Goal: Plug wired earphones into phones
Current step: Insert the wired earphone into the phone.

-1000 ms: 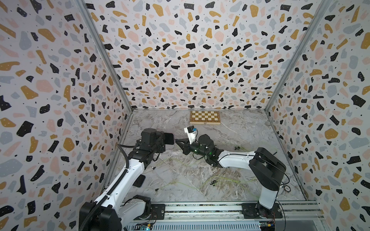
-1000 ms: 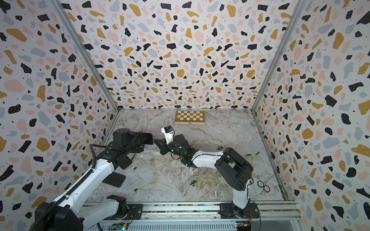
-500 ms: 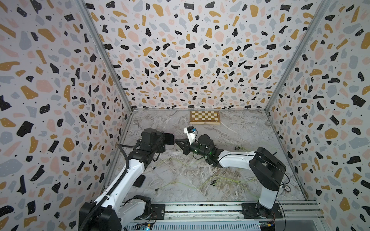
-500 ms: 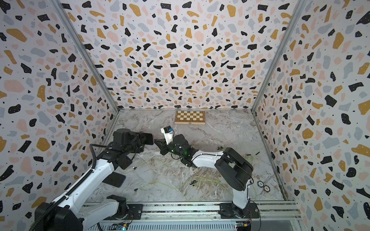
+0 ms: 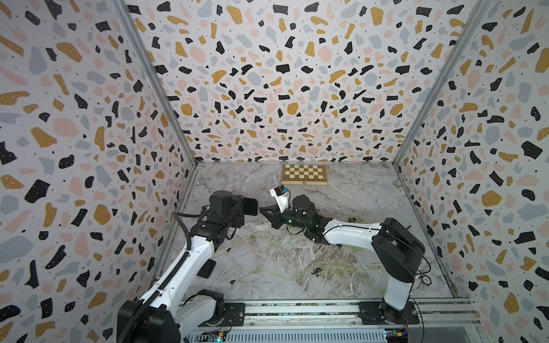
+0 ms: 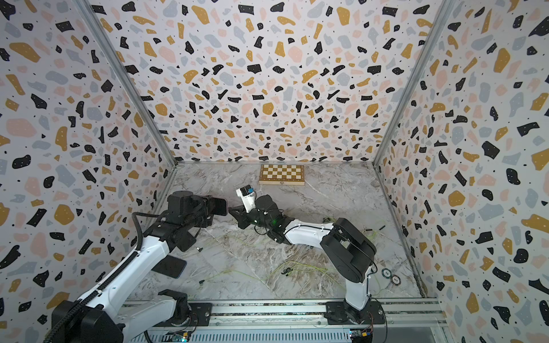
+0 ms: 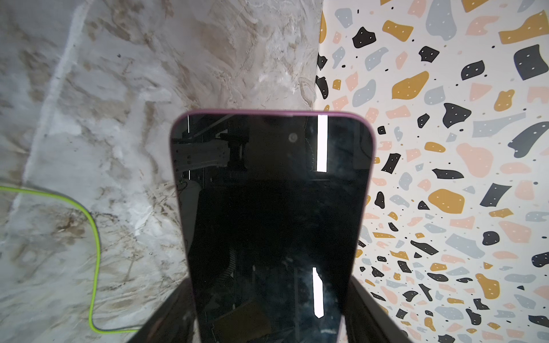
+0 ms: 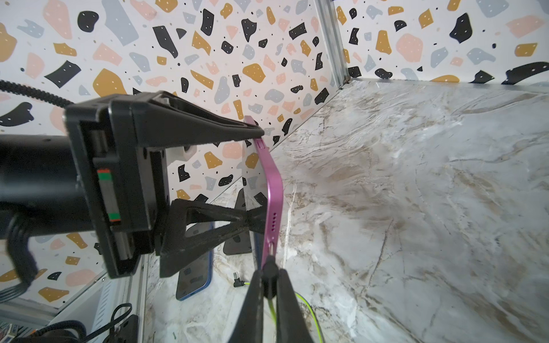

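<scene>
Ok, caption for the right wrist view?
The right gripper pinches an earphone plug at the port of the pink-edged phone held by the left gripper.

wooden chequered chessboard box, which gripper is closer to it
Right. The right gripper is in front of the chessboard box; the left gripper, gripping a pink-edged black phone, is farther toward the side wall.
</scene>
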Robot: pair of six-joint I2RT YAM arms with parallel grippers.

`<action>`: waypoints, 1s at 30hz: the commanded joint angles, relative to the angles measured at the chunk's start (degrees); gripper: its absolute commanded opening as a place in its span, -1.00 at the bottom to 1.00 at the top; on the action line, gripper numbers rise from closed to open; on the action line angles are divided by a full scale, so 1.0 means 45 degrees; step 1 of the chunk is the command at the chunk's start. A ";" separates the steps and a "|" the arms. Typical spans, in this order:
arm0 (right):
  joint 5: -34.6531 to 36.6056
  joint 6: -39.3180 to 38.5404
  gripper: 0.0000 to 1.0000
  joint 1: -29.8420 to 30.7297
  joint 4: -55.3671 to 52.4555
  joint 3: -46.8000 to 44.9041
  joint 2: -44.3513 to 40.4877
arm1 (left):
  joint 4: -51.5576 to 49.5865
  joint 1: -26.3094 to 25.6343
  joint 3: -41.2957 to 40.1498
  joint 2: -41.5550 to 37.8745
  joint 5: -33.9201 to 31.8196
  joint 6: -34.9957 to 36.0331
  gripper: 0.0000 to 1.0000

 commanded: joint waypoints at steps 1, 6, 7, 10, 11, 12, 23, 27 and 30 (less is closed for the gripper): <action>-0.0683 -0.0051 -1.00 -0.0031 -0.0355 0.0402 -0.0577 | 0.1017 -0.0216 0.0456 -0.0106 0.1168 0.0321 0.13; -0.1320 0.0162 -1.00 -0.0227 0.0151 0.0289 -0.0675 | 0.1117 -0.0217 0.0533 -0.0047 0.1441 0.0454 0.13; -0.1322 0.0161 -1.00 -0.0243 0.0123 0.0312 -0.0675 | 0.1097 -0.0215 0.0556 -0.0047 0.1481 0.0483 0.12; -0.1435 0.0064 -1.00 -0.0268 0.0017 0.0404 -0.0636 | 0.1137 -0.0224 0.0610 -0.0028 0.1594 0.0546 0.12; -0.1466 0.0064 -1.00 -0.0288 -0.0098 0.0500 -0.0599 | 0.1135 -0.0226 0.0628 -0.0027 0.1622 0.0550 0.11; -0.1538 0.0055 -1.00 -0.0305 -0.0203 0.0589 -0.0573 | 0.1135 -0.0219 0.0632 -0.0027 0.1649 0.0568 0.12; -0.0787 -0.0011 -1.00 -0.0182 -0.0716 0.1259 -0.0191 | 0.1138 -0.0610 0.0694 -0.0056 0.1585 0.0189 0.11; -0.0108 -0.0463 -1.00 0.0044 -0.0964 0.1609 -0.0087 | 0.1079 -0.0729 0.0701 -0.0087 0.1309 -0.0034 0.10; 0.0046 -0.0678 -0.91 0.0004 -0.1037 0.1798 -0.0011 | 0.0985 -0.0726 0.0880 0.0026 0.1034 0.0033 0.09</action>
